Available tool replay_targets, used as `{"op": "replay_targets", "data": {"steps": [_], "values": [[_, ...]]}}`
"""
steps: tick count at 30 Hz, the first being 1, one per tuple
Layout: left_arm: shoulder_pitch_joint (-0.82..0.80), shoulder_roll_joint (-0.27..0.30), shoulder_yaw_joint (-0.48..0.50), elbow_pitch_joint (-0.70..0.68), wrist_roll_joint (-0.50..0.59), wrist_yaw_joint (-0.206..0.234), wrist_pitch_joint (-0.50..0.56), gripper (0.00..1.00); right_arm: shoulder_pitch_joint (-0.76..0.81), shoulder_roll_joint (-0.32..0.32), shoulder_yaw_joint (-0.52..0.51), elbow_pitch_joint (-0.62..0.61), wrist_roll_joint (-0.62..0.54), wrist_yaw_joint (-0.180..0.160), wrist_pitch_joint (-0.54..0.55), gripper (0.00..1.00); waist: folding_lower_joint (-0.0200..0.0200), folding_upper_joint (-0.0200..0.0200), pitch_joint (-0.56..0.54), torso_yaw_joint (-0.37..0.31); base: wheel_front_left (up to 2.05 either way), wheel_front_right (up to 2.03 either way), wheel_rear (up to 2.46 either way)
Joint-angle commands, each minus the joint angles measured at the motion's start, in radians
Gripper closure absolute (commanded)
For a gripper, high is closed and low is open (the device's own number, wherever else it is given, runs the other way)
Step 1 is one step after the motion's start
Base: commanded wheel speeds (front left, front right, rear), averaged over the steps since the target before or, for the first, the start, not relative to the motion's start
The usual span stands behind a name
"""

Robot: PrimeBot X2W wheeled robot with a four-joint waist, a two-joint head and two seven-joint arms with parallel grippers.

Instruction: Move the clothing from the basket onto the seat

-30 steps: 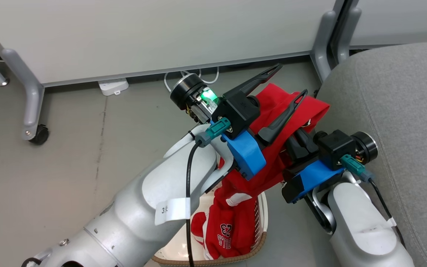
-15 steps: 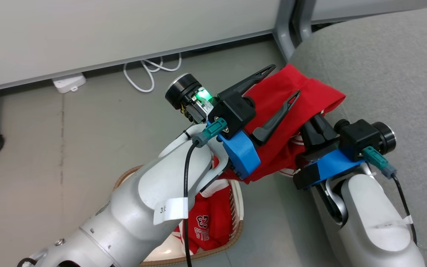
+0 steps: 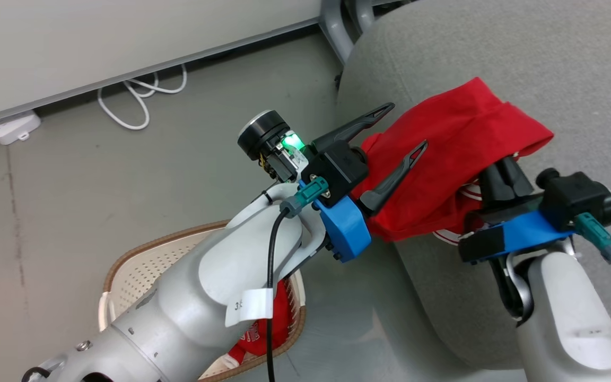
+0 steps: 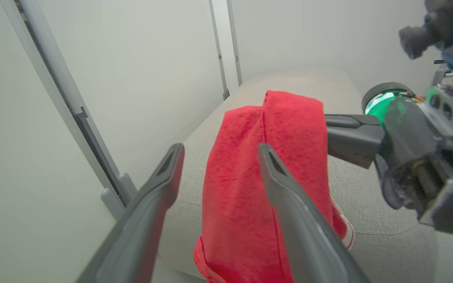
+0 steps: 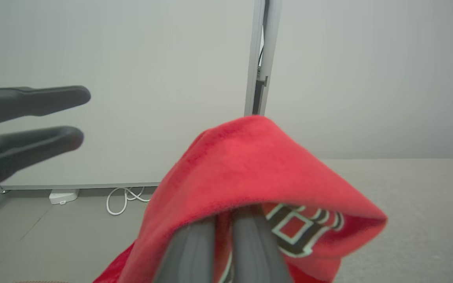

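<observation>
While the right hand [image 3: 499,175] pinches a red garment [image 3: 459,132] over the seat's [image 3: 496,42] edge, the left hand [image 3: 407,126] gapes beside it; a second garment [image 3: 279,313] lies in the basket [image 3: 141,246]. Left wrist: cloth beyond spread fingers [image 4: 289,204]. Right wrist: cloth drapes pressed-together fingers [image 5: 250,247].

Light is even & soft, looks overhead, no hard shadows. Head cam is sharp edge to edge, w/ a faint soft shadow under the red garment [image 3: 443,154] on the seat [image 3: 496,53]. Mild sheen on the pale forearm [image 3: 231,270]. The green lamp [image 3: 294,142] blows out near white at its centre. Wrist cams are softer: left gripper [image 4: 220,151] fingers [image 4: 289,212] are blurred close to the lens, and right gripper [image 5: 228,228] fingers [image 5: 246,251] too. Walls are flat & low contrast. The wall post [image 4: 65,114] leans w/ the wide lens.
</observation>
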Motion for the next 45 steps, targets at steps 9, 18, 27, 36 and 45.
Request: {"op": "replay_targets", "data": {"steps": [9,18,27,36,45], "values": [[0.013,-0.005,-0.031,0.001,0.0,-0.001,-0.005,0.0,0.084,0.003,-0.114,-0.063,0.002,0.0,-0.005,1.0,0.0,0.0,0.034,-0.055,0.0,0.0,0.0],[0.008,-0.009,-0.057,-0.001,0.001,-0.001,-0.005,0.0,0.108,0.004,-0.136,-0.074,0.027,0.0,-0.004,1.0,0.0,0.0,0.052,-0.065,0.0,0.0,0.0],[-0.01,-0.003,-0.048,-0.008,-0.003,-0.001,-0.005,0.0,0.061,0.004,-0.13,-0.091,0.016,0.0,-0.005,1.0,0.0,0.0,0.066,-0.056,0.0,0.0,0.0],[-0.046,0.018,-0.025,-0.029,0.019,0.008,-0.005,0.0,-0.121,-0.026,-0.165,-0.14,-0.013,0.0,-0.005,1.0,0.0,0.0,0.161,-0.046,0.0,0.0,0.0],[-0.13,0.064,-0.026,-0.057,0.055,0.016,0.017,0.0,-0.41,-0.165,-0.309,-0.201,-0.015,0.0,-0.005,1.0,0.0,0.0,0.343,-0.02,0.0,0.0,0.0]]}}
